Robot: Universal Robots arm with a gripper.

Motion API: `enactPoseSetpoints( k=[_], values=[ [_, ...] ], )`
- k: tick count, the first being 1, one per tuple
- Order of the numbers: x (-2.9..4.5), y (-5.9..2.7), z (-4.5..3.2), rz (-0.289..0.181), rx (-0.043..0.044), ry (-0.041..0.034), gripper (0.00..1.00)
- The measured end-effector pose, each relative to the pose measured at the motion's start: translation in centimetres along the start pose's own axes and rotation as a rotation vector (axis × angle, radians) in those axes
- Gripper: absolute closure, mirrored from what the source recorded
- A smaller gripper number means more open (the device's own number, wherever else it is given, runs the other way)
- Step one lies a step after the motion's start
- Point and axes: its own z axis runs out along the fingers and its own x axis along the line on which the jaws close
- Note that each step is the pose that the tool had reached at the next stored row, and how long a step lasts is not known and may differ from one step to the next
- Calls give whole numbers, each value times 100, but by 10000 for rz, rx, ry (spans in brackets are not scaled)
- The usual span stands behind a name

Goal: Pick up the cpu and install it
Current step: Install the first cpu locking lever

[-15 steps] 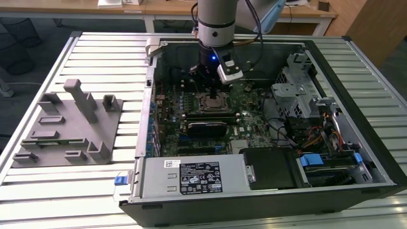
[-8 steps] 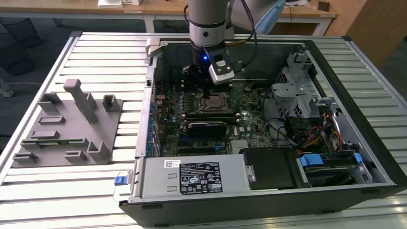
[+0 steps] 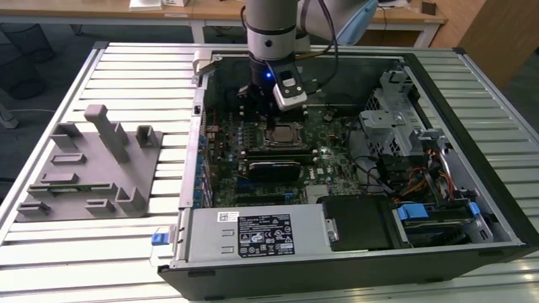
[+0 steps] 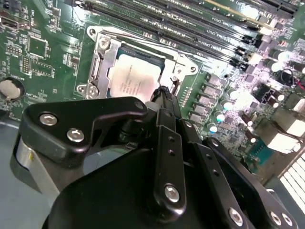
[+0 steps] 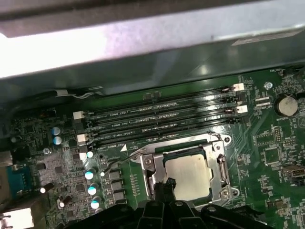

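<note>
Well, cpu point(image 4: 133, 78) lies flat inside metal-framed socket point(image 4: 102, 59) on green motherboard point(image 4: 47, 67), centre of exterior view. Gripper point(image 4: 164, 93) pinched narrow, carrying nothing, tips at cpu's edge; contact unclear.

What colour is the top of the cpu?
Pale silver; the cpu shows best in the first wrist view.

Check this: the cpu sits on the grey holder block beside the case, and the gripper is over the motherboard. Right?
Not quite. The cpu lies in the metal-framed socket of the motherboard, not on the grey holder block, as both wrist views show. The gripper is over the motherboard, as you said.
</note>
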Motion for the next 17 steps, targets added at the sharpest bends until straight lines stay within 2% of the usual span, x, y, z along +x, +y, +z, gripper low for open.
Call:
enactPoseSetpoints(
  k=[7, 12, 14, 17],
  values=[
    [-7, -2, -134, 1, -3, -10, 89],
    [-3, -3, -148, 3, -19, -10, 89],
    [29, -10, -150, 3, -52, -3, 89],
    [117, -27, -154, 5, -86, 4, 89]
  ],
)
